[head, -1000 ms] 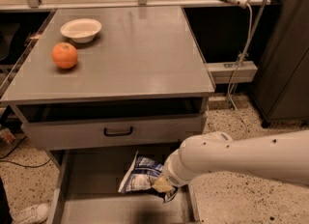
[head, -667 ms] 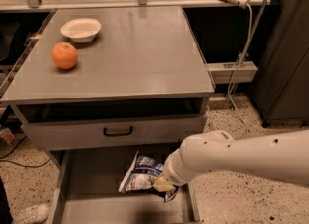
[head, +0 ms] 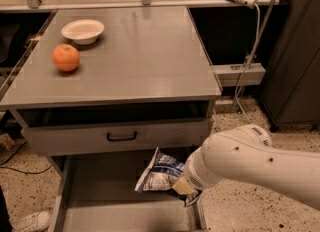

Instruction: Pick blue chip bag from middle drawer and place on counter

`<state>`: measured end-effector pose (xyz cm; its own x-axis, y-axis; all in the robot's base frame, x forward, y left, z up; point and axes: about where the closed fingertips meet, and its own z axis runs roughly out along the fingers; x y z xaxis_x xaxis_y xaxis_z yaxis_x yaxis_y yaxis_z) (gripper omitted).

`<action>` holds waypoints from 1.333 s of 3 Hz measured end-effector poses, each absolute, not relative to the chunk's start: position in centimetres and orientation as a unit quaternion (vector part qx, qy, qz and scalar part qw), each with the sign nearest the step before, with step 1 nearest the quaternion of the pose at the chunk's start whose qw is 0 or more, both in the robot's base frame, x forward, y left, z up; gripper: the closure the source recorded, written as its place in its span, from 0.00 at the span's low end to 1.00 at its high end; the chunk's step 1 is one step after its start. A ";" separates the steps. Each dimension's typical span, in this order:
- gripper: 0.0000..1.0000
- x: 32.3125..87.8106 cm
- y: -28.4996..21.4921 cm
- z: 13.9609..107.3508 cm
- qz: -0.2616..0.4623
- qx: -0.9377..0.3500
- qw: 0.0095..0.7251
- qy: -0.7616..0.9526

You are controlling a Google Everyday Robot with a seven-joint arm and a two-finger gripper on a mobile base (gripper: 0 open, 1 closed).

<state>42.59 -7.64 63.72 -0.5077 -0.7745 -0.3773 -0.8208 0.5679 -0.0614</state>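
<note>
Bag: the crinkled dark-blue foil chip bag is hanging tilted over the shallow grey metal drawer tray, towards its right side.
Gripper: the gripper is sitting at the bag's right edge; it is clamped on the bag.
Tabletop: the flat matte grey tabletop is carrying 1 round orange fruit and 1 white bowl.

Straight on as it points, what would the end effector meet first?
The chip bag: the end effector is over the open drawer, clamped on the bag's right end.
</note>
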 end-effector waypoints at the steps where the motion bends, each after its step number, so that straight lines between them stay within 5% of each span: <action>1: 1.00 42.2 -9.4 68.4 0.034 -0.454 0.197 0.868; 4: 1.00 42.7 -11.5 77.4 -0.023 -0.456 0.242 0.856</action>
